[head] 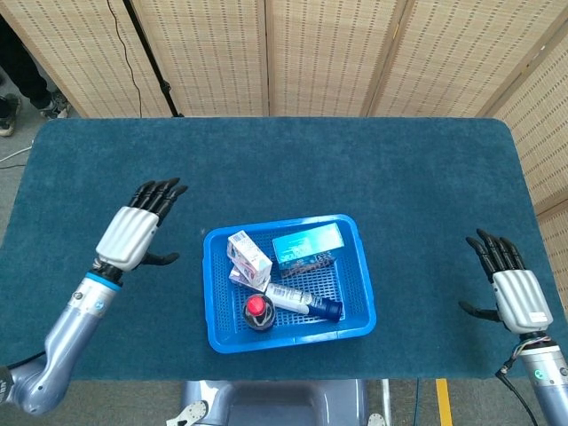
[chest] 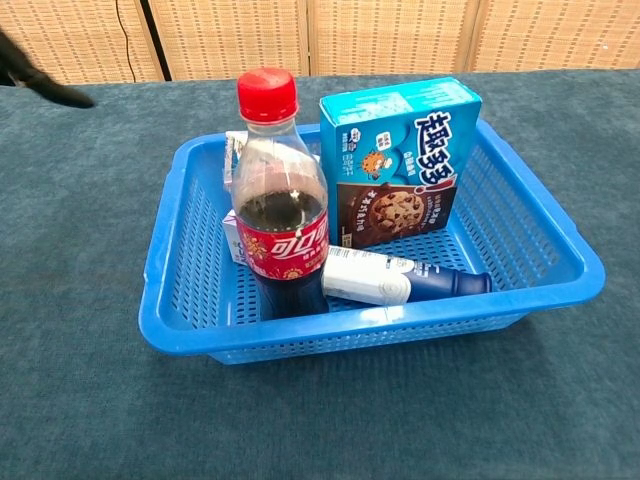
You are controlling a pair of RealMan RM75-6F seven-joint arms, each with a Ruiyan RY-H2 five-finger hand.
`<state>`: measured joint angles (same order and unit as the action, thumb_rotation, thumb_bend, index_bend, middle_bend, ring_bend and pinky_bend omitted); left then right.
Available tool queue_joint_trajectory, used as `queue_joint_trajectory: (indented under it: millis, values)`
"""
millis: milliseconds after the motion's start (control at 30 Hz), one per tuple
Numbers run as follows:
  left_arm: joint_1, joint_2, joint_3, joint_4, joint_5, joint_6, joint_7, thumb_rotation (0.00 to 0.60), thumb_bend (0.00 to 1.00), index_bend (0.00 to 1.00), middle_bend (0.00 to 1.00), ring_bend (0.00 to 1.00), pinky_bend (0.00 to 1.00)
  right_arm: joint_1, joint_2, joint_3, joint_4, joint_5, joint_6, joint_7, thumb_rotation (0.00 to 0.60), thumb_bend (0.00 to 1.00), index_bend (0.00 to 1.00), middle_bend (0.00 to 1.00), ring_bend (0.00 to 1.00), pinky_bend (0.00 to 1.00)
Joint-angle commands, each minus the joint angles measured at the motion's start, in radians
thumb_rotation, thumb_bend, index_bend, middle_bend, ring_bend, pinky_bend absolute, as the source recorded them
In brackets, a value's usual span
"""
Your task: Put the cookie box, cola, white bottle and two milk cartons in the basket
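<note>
The blue basket (head: 355, 271) (chest: 545, 240) holds the teal cookie box (head: 307, 244) (chest: 398, 160), the upright cola bottle (head: 257, 311) (chest: 280, 210), the white bottle (head: 302, 300) (chest: 400, 280) lying on its side, and two milk cartons (head: 248, 253) (chest: 232, 150) at the basket's left, one stacked on the other. My left hand (head: 138, 229) hovers open over the cloth, well left of the basket, fingers spread; only a dark fingertip (chest: 45, 88) shows in the chest view. My right hand (head: 510, 284) is open near the table's right front edge, holding nothing.
The table (head: 284, 160) is covered in dark teal cloth. Woven folding screens (head: 266, 53) stand behind its far edge. A black cable (head: 146, 53) runs down the screen at the back left.
</note>
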<state>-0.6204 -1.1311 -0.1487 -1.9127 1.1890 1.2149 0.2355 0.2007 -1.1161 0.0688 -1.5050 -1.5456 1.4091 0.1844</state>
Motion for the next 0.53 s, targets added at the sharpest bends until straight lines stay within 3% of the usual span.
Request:
queue_joint_trajectory:
  millis: [33, 400, 533]
  values:
    - [0.123, 0.05, 0.065, -0.017, 0.063, 0.133, -0.01, 0.6, 0.0, 0.0, 0.0, 0.0, 0.0, -0.006, -0.001, 0.004, -0.001, 0.004, 0.013, -0.022, 0.6, 0.0, 0.0, 0.0, 0.0, 0.0]
    - [0.408, 0.078, 0.223, 0.009, 0.149, 0.366, -0.043, 0.6, 0.0, 0.0, 0.0, 0.0, 0.0, -0.026, -0.016, 0.015, -0.01, -0.016, 0.082, -0.088, 0.6, 0.0, 0.0, 0.0, 0.0, 0.0]
    - [0.458, 0.063, 0.23, 0.034, 0.168, 0.399, -0.075, 0.6, 0.0, 0.0, 0.0, 0.0, 0.0, -0.033, -0.017, 0.016, -0.016, -0.02, 0.098, -0.096, 0.6, 0.0, 0.0, 0.0, 0.0, 0.0]
